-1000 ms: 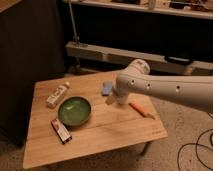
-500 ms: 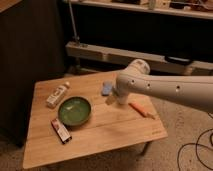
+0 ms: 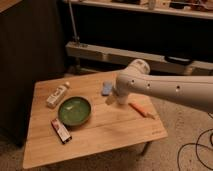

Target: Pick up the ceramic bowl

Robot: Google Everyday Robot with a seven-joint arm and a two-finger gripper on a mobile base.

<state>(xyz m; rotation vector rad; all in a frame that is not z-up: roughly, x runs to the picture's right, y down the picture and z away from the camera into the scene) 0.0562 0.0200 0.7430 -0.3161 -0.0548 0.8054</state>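
The ceramic bowl (image 3: 74, 110) is round, shallow and glossy green with a darker rim. It sits on the left half of the small wooden table (image 3: 115, 132). My white arm reaches in from the right over the table. The gripper (image 3: 112, 98) hangs at the arm's end, to the right of the bowl and apart from it, close to a blue item (image 3: 107, 88). Nothing is seen held in it.
A white bottle (image 3: 56, 95) lies behind the bowl on the left. A red-and-white packet (image 3: 61, 130) lies in front of the bowl. An orange item (image 3: 139, 109) lies at the right, under my arm. A dark cabinet stands left; a shelf rail runs behind.
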